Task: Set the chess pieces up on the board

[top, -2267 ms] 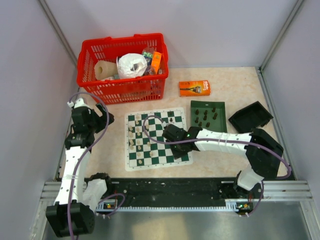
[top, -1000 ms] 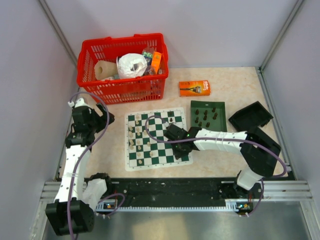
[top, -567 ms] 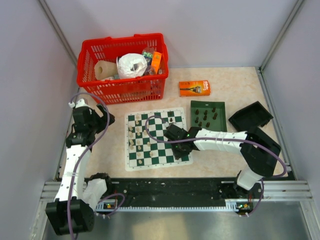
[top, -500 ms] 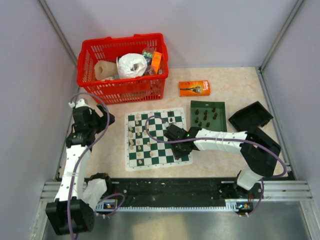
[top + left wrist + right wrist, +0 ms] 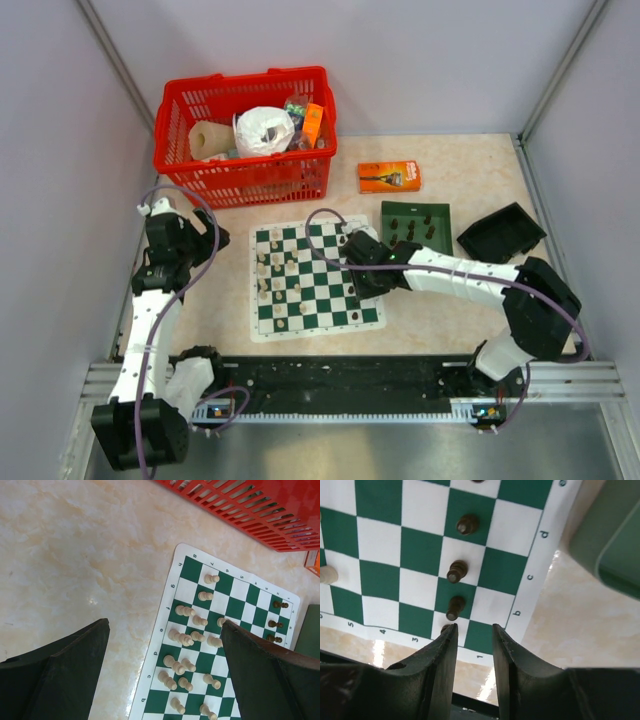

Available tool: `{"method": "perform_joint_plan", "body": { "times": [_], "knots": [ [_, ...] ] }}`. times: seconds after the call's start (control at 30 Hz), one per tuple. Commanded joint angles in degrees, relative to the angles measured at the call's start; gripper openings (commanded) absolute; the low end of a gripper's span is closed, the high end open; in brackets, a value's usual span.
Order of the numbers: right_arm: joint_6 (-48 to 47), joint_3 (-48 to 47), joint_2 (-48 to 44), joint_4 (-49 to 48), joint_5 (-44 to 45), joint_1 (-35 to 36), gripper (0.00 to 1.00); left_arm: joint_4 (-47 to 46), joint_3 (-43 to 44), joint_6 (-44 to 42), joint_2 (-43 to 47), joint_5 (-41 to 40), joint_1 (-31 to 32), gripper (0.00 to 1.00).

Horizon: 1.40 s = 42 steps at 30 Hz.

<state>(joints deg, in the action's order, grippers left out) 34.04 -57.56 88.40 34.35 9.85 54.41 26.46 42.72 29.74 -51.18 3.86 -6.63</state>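
Observation:
The green and white board (image 5: 312, 300) lies in the middle of the table. Several cream chess pieces (image 5: 182, 639) stand on its left columns. A few dark pieces (image 5: 456, 571) stand in a line near its right edge, and another is half hidden behind my right gripper's left finger (image 5: 440, 652). My right gripper (image 5: 475, 628) hovers over the board's right front corner (image 5: 362, 272), jaws slightly apart with nothing between them. My left gripper (image 5: 165, 624) is wide open and empty, off the board's left side (image 5: 195, 243).
A dark green tray (image 5: 437, 217) holding several dark pieces sits just right of the board, with its black lid (image 5: 500, 233) further right. A red basket (image 5: 245, 175) full of items stands behind the board. An orange box (image 5: 389, 177) lies at the back.
My right gripper has moved back and to the right, from the board's front right squares toward its right edge. The left arm has not moved.

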Motion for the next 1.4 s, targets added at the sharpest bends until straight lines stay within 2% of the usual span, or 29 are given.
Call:
{"method": "perform_joint_plan", "body": {
  "times": [0.0,0.1,0.17,0.23,0.3,0.57,0.77,1.07,1.37],
  "knots": [
    [-1.78,-3.87,-3.67,-1.21,2.37,-2.73,0.34,-2.73,0.08,-0.2,0.29,0.19,-0.05,0.99],
    [-2.93,-6.07,-5.34,-1.74,2.55,-5.71,0.35,-2.64,0.52,-0.21,-0.06,0.01,-0.05,0.99],
    [-3.63,-7.21,-6.48,-1.83,3.42,-8.17,0.42,-2.46,1.05,-0.21,-0.41,-0.25,-0.05,0.99],
    [-4.42,-8.18,-7.19,-1.74,3.86,-11.16,0.43,-1.85,1.84,-0.21,-0.85,-0.95,-0.05,0.99],
    [-5.73,-9.41,-7.1,-1.65,4.3,-14.58,0.49,-1.24,3.06,-0.21,-1.38,-2.01,-0.05,0.99],
    [-8.29,-14.59,-4.03,0.01,3.34,-28.56,0.5,1.75,7.37,-0.29,-4.02,-1.66,-0.05,0.99],
    [-9.61,-16.88,-1.13,1.77,2.12,-35.5,0.5,3.34,9.31,0.06,-5.51,-0.7,-0.05,0.99],
    [-10.84,-17.85,4.67,3.0,2.11,-38.06,0.5,3.69,13.35,1.9,-10.87,-1.3,-0.05,0.99],
    [-12.94,-20.39,7.75,1.95,0.88,-39.03,0.48,1.67,14.06,1.82,-11.31,-3.07,-0.05,0.99]
  ]
}}
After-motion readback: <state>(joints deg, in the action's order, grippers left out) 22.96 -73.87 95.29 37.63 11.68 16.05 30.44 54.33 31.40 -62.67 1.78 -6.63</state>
